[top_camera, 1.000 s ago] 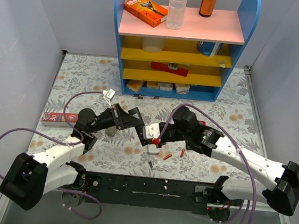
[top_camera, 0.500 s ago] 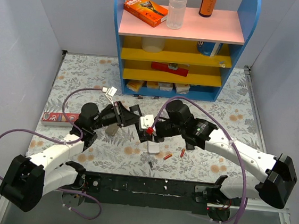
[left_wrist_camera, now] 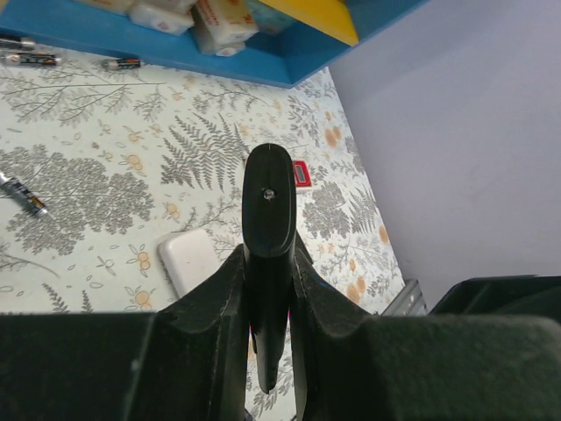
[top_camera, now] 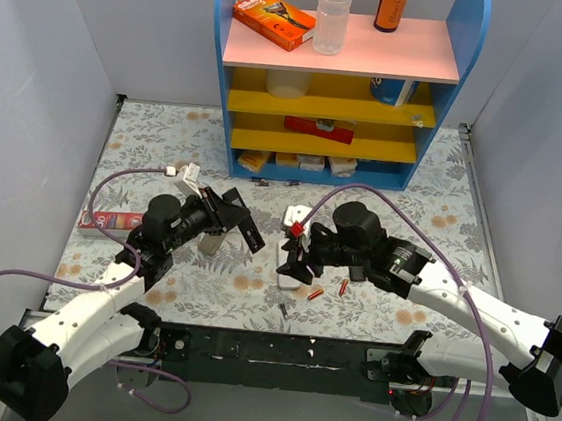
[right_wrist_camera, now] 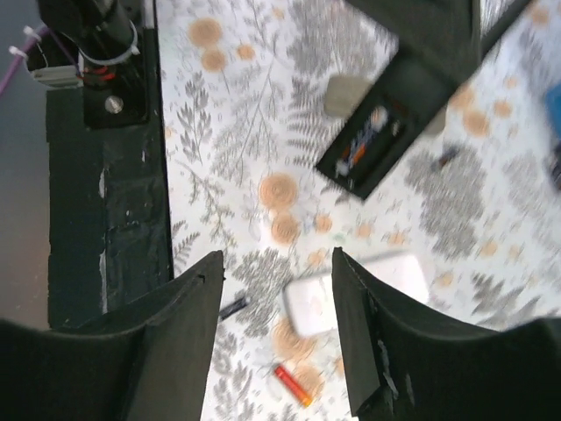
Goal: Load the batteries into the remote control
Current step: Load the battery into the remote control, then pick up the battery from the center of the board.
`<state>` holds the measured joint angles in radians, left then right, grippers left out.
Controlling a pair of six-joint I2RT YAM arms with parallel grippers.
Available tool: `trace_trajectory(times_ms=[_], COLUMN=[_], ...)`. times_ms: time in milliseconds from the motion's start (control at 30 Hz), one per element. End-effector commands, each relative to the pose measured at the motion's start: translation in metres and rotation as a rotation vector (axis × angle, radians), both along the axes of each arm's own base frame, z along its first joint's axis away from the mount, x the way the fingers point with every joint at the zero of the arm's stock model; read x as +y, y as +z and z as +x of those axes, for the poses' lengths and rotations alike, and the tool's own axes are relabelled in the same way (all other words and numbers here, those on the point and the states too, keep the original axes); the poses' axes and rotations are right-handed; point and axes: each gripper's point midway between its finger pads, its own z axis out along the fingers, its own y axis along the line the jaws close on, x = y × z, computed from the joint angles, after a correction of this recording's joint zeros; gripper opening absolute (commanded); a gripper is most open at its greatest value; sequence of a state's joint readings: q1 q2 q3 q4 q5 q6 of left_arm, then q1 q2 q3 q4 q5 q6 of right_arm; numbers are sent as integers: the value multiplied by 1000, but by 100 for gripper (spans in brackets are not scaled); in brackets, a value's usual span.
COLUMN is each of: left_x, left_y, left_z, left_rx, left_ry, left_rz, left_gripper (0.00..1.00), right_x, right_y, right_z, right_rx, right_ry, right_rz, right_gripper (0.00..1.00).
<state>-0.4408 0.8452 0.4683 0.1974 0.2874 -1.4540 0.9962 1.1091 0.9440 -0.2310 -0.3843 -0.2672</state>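
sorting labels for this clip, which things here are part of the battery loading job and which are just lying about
Job: black remote in the left fingers, compartment open, batteries inside; loose batteries on the table.
Lying about: white oblong, shelf unit, orange box, clear bottle, red box at the left.

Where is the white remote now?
Top view: the white remote lies on the table, front middle, under the open right gripper, red batteries just right of it.
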Motion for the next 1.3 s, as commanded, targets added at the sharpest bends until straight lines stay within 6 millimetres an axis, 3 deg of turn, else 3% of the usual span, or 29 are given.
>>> trace_trajectory(times_ms=[0, 33, 133, 267, 467, 767, 967, 1267], left_x=[21, 24, 35, 44, 48, 43, 34, 35], left_y=[7, 8, 20, 37, 43, 35, 38, 35], left_z=[3, 4, 0, -3, -6, -3, -2, -6], left_rx=[-36, -44, -86, -131, -156, -124, -115, -118], left_ry=[118, 136, 182, 212, 227, 218, 172, 174], left_rz=[28, 26, 24, 31, 33, 11, 1, -15], left_gripper=[0, 0, 0, 0, 0, 0, 0, 0], right_x=[-25, -35, -45, -48, -46, -31, -23, -15], right_y=[-54, -74, -96, -118, -149, -176, -179, -188], right_z=[0, -1, -7, -20, -37, -48, -48, -54], right_rx=[212, 248, 370, 476, 529, 494, 470, 471], right_ry=[-221, -266, -368, -449, -534, -603, -633, -609], right_rz=[-134, -190, -247, -297, -397, -477, -485, -520], right_gripper=[58, 57, 55, 54, 53, 46, 45, 45])
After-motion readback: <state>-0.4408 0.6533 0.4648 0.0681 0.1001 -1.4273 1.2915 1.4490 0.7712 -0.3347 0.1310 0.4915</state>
